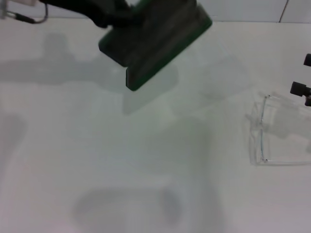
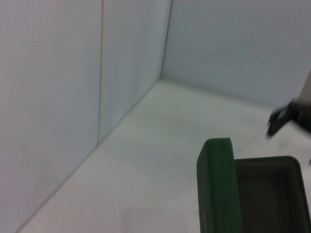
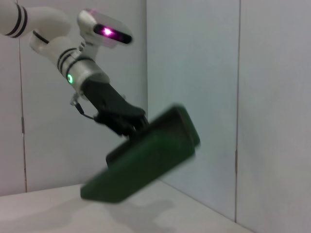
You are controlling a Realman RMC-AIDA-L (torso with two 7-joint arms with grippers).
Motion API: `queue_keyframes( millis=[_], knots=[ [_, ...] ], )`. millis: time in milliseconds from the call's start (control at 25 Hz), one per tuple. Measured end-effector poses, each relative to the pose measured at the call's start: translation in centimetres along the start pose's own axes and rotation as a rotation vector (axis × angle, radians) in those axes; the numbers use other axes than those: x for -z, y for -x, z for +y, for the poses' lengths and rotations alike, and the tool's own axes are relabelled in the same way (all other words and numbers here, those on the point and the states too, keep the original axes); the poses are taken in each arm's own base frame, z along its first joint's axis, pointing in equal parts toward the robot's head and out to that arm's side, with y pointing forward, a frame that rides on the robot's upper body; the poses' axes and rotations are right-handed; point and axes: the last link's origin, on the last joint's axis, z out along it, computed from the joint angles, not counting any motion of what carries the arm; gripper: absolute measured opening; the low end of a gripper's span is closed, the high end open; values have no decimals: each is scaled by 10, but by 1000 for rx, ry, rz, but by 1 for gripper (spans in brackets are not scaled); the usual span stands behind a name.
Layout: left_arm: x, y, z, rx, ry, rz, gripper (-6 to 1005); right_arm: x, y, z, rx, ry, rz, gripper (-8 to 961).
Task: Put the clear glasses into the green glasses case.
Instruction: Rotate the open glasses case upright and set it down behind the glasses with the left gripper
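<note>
Left hand [image 3: 127,127]: gripped the green glasses case [image 1: 154,42], open, tilted, aloft over the tabletop [image 1: 97,160].
Clear glasses [image 1: 274,131]: on tabletop, far right.
Right hand [image 1: 302,88]: beside glasses; open.

A: What does the left arm [image 3: 53,36] look like?
B: White rounded segments with black bands, a green light ring at the wrist, and a white camera pod [image 3: 104,30] glowing pink. A thin cable loops beside its black left gripper [image 3: 127,122].
A: And the right gripper [image 1: 302,87]?
B: Only small black parts show.
</note>
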Motion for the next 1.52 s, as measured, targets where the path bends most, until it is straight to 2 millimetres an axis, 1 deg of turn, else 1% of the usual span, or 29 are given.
queue_keyframes(
  millis=[40, 160, 280, 480, 560, 680, 800, 880, 920, 960, 1080, 1120, 1160, 1240, 1280, 1320, 1400, 1520],
  knots=[
    [8, 2, 1, 10, 12, 42, 205, -1, 1, 0, 2, 2, -1, 763],
    [24, 7, 6, 31, 43, 133, 205, -3, 2, -1, 6, 6, -4, 763],
    [29, 15, 13, 45, 72, 176, 205, -3, 3, -2, 7, 7, -4, 763],
    [19, 31, 23, 44, 92, 184, 205, -3, 3, -1, 8, 11, -3, 762],
    [15, 35, 23, 35, 81, 174, 205, -3, 2, 0, 6, 14, -1, 762],
    [8, 38, 21, 22, 57, 111, 204, -1, 0, 2, -1, 17, -1, 761],
    [1, 36, 15, 4, 22, 22, 204, -1, -1, 4, -5, 19, -3, 761],
    [-7, 32, 9, -24, -11, -85, 204, -1, -2, 5, -9, 19, -4, 760],
    [-7, 32, 9, -24, -11, -85, 204, -1, -2, 6, -10, 19, -5, 760],
    [-11, 29, 8, -41, -18, -127, 204, -1, -3, 7, -15, 19, -5, 760],
    [-22, 23, 8, -93, -23, -232, 204, 2, -5, 8, -26, 11, -7, 760],
    [-22, 23, 8, -93, -23, -232, 204, 3, -6, 8, -30, 8, -6, 760],
    [-32, 16, 11, -144, -32, -304, 204, 5, -6, 8, -32, 4, -5, 759],
    [-39, 11, 15, -192, -48, -360, 204, 6, -6, 7, -36, -1, -3, 759],
    [-39, 11, 15, -192, -48, -360, 204, 6, -6, 7, -37, -5, -4, 759],
    [-42, 7, 17, -223, -60, -390, 204, 7, -6, 6, -39, -10, -4, 759],
    [-53, -4, 21, -266, -31, -408, 204, 10, -7, 5, -45, -24, -8, 759],
    [-57, -8, 22, -276, -20, -405, 204, 15, -7, 3, -55, -44, -15, 758]
  ],
)
